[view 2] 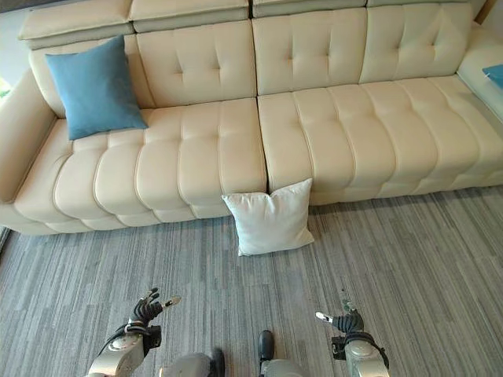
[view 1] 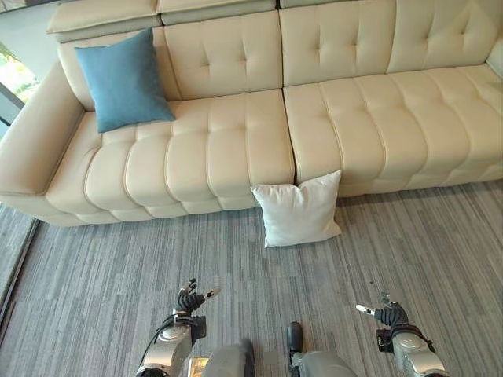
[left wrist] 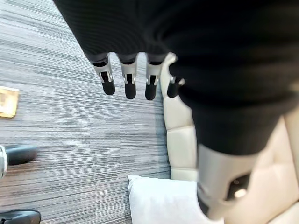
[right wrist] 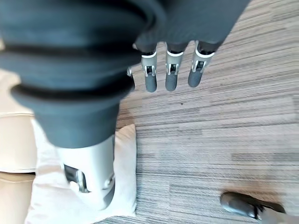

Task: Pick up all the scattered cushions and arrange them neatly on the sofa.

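Observation:
A white cushion (view 1: 297,210) leans upright on the carpet against the front of the cream sofa (view 1: 236,149), below the seam between two seats. A blue cushion (view 1: 123,80) stands against the sofa's back at its left end. Another blue cushion (view 2: 495,75) peeks in at the far right edge. My left hand (view 1: 189,300) hovers low over the carpet, short and left of the white cushion (left wrist: 159,200), its fingers (left wrist: 130,86) relaxed and empty. My right hand (view 1: 387,314) hangs to the right, also open with nothing in it; the white cushion (right wrist: 126,163) lies beyond its thumb.
Grey striped carpet (view 1: 409,243) runs along the whole front of the sofa. A glass wall or window (view 1: 12,86) borders the far left beside the sofa's armrest. A small tan floor plate (left wrist: 8,101) lies on the carpet near my left hand.

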